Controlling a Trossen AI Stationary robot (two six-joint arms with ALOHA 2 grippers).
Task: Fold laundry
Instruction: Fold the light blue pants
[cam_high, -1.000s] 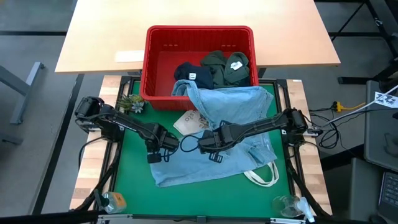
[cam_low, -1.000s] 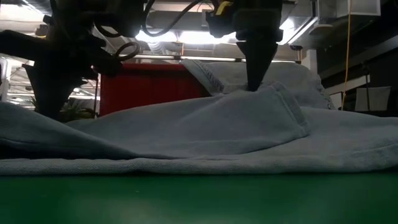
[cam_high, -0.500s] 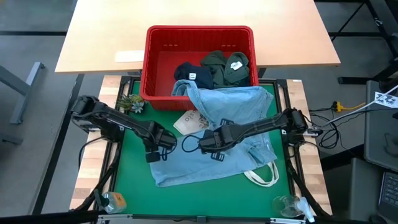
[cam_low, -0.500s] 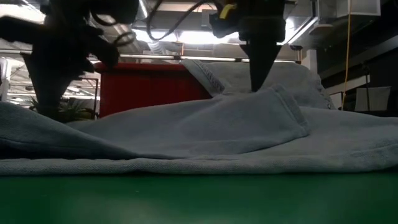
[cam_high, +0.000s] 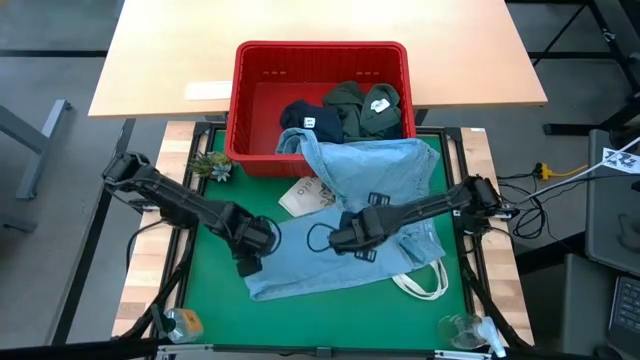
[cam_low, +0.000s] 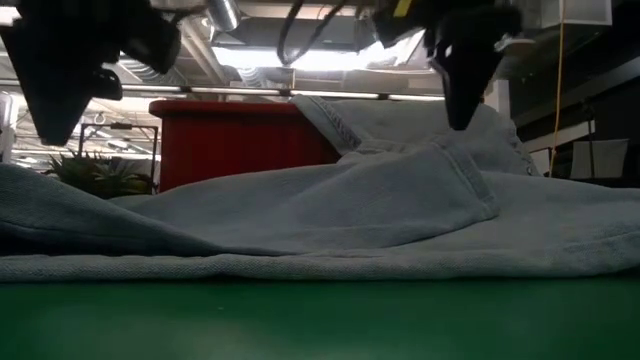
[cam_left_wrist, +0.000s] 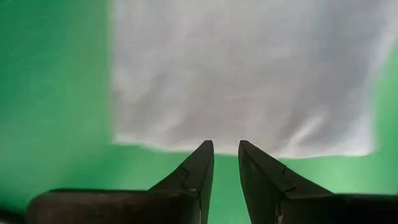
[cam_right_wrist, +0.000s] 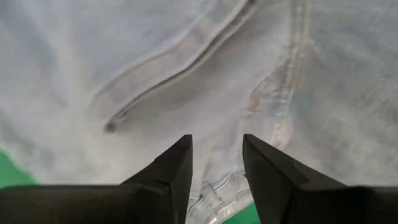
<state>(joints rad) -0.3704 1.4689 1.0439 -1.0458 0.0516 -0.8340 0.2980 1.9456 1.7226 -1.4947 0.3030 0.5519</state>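
High view shows the denim spread over the green mat, reaching from the mat's middle up to the basket at the far edge, one corner draped over the basket rim. It looks roughly laid out but rumpled, no clean fold in it yet. The navy piece and the olive pieces sit in the basket, untouched. A tote pokes out from under the denim near the mat's right front corner, and some printed white cloth shows at the denim's left edge.

The left gripper hangs just off the denim's left front edge, over bare mat, fingers a narrow gap apart and holding nothing. The right gripper is above the middle of the denim, near a seam, fingers apart, empty too; in the low view it sits clear of the cloth.

So progress looks early: one garment flattened-ish, zero folds done, everything in the basket left to go. The next grab probably needs an edge or corner of the denim.
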